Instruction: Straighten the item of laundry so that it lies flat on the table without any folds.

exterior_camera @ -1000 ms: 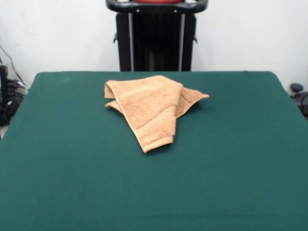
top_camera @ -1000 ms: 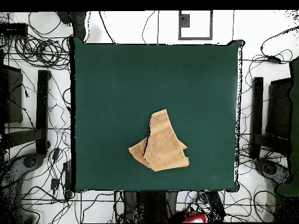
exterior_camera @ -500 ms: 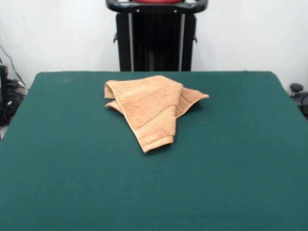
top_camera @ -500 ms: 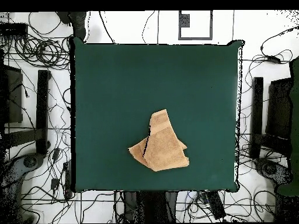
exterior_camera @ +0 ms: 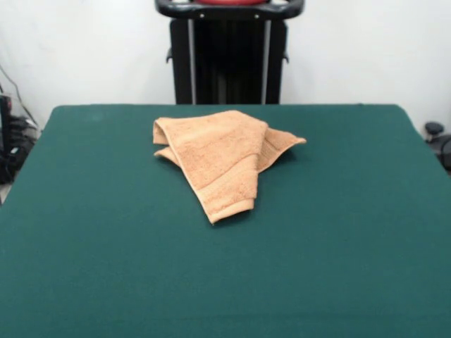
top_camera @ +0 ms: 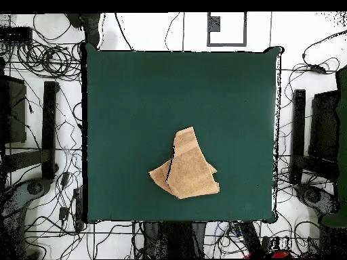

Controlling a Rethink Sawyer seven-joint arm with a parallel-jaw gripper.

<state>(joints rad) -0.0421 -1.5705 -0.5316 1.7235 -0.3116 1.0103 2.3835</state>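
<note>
The towel [exterior_camera: 220, 156] lay folded over itself toward the far middle of the green surface [exterior_camera: 338, 246], unfolding not yet begun; the gripper was out of view, so its state could not be told, and the next move would call for seizing an upper corner.

Towel [exterior_camera: 220, 156] sits on the counter [exterior_camera: 338, 239], folded over itself. Front view: it lies in the far half, slightly left of centre, one corner pointing toward the near edge, another sticking out right. Overhead view: towel [top_camera: 186, 168] is in the counter's [top_camera: 129, 108] lower half, near the bottom edge.
</note>
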